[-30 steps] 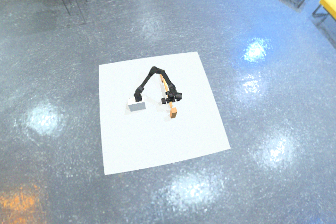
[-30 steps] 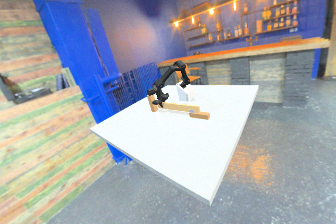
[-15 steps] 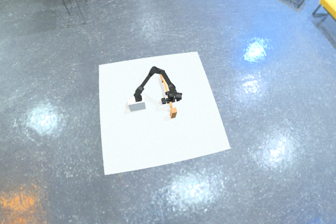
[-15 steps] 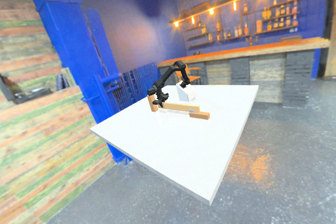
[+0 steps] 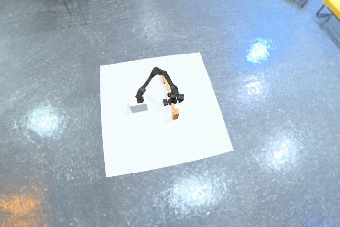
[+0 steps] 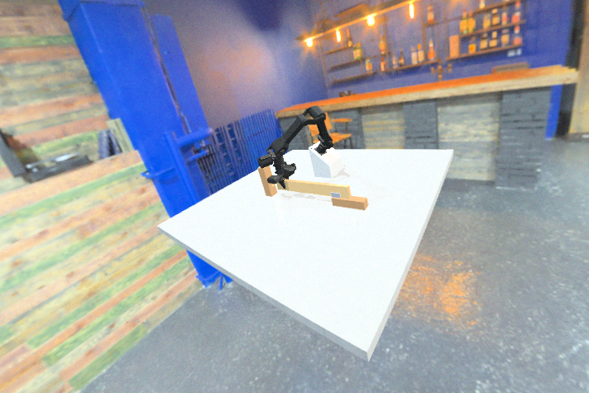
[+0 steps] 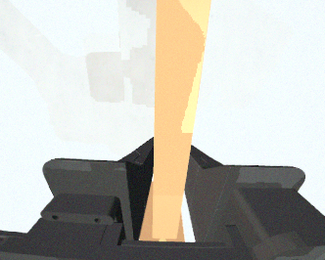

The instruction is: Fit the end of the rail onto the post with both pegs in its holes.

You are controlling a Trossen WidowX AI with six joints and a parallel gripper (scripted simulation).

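At mid-frame in the exterior view, the gripper (image 6: 280, 178) pinches the rail (image 6: 313, 187) near the post (image 6: 266, 181), its far end at the footboard block (image 6: 350, 202); a good fit likely means holding it level and pushing straight onto the unseen pegs.

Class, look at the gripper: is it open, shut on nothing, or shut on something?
Shut on the rail. In the wrist view the gripper has its fingers pressed against both sides of the wooden rail.
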